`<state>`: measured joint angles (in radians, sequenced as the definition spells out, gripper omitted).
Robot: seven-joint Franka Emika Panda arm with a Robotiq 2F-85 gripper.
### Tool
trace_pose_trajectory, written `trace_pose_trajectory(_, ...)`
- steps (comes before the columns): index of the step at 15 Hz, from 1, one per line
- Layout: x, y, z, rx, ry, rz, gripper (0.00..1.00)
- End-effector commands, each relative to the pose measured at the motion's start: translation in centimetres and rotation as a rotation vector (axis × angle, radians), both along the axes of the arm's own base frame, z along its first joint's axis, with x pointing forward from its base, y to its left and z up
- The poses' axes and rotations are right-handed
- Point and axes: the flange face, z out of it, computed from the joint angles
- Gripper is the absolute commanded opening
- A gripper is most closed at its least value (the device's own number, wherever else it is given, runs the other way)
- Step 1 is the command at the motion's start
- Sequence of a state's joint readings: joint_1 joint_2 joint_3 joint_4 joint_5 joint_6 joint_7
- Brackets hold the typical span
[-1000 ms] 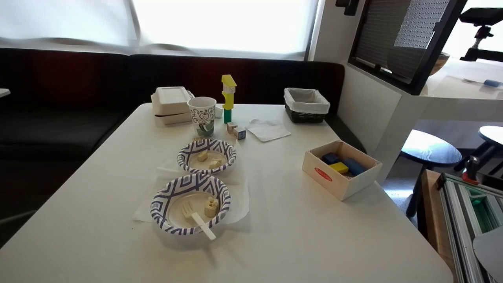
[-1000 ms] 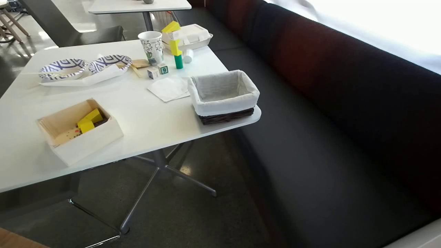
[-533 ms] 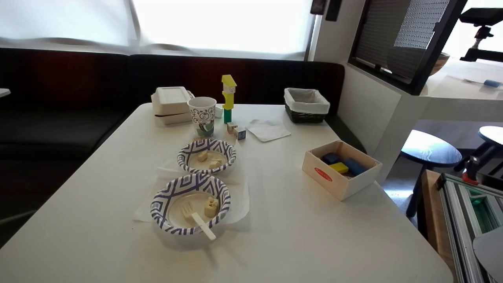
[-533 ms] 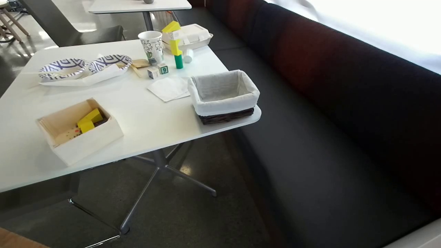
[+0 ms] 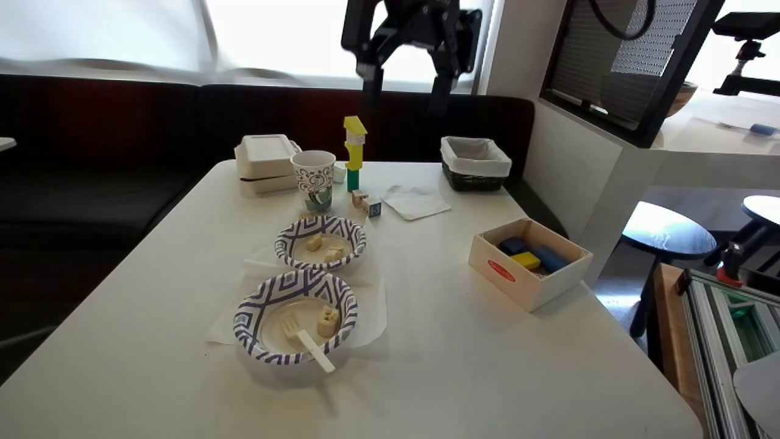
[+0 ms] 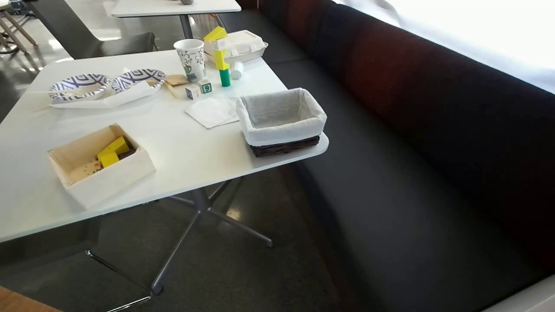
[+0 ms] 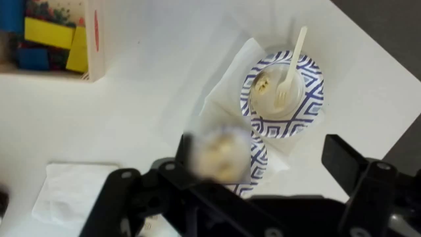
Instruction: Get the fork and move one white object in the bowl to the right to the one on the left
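Observation:
A thin white fork rests in the nearer patterned bowl, tines inside and handle over the rim. A cream lump lies beside it. The farther bowl holds cream lumps. In the wrist view the fork and single lump are clear; the farther bowl is partly blurred and covered by the gripper. My gripper is open and empty, high above the table's far part. It also shows in the wrist view, fingers wide apart. It is out of view in an exterior view with both bowls.
A paper cup, a block tower and letter blocks stand behind the bowls. A wooden box of blocks stands to their right. A lined basket, napkin and takeout container are farther back.
In an exterior view, the gripper has come from the top right edge leftward and lower into the picture. The fork, bowls and lumps have not moved.

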<state>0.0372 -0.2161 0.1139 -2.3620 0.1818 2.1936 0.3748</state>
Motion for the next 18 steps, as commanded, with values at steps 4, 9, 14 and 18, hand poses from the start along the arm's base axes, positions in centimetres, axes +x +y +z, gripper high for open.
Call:
trace_pose_trajectory(4,0.4,0.2,-0.5,0.000,0.012,-0.001,1.00)
trace_pose_trajectory(9,0.6,0.1,-0.5,-0.007,0.006,-0.007,1.00)
trace_pose_trajectory(14,2.5,5.5,-6.4,0.062,0.104,0.063,1.00)
trace_pose_trajectory(18,4.1,8.2,-10.5,0.048,0.126,0.062,1.00)
